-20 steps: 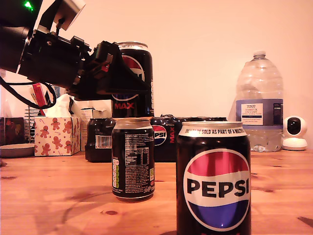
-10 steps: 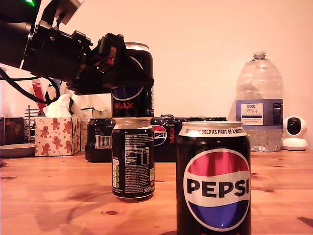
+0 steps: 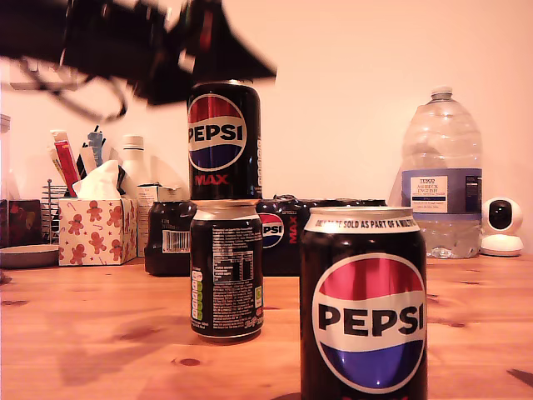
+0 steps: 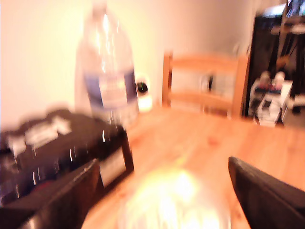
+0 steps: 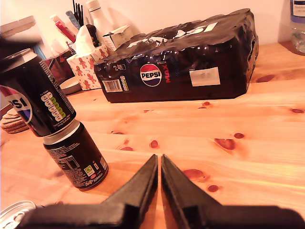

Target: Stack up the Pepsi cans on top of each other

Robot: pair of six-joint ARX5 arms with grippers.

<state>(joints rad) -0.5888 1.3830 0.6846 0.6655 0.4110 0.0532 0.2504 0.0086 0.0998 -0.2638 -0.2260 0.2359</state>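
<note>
1. Exterior view: a top can (image 3: 223,139) stands on a lower can (image 3: 226,268) on the bench (image 3: 100,333); a third can (image 3: 364,302) stands nearest the camera. A blurred claw (image 3: 208,46) hangs just above the stack.
2. First wrist view: the first claw (image 4: 164,191) is spread wide over a bright blur.
3. Second wrist view: the second claw (image 5: 159,167) is pressed together beside the stack, holding nothing.
</note>
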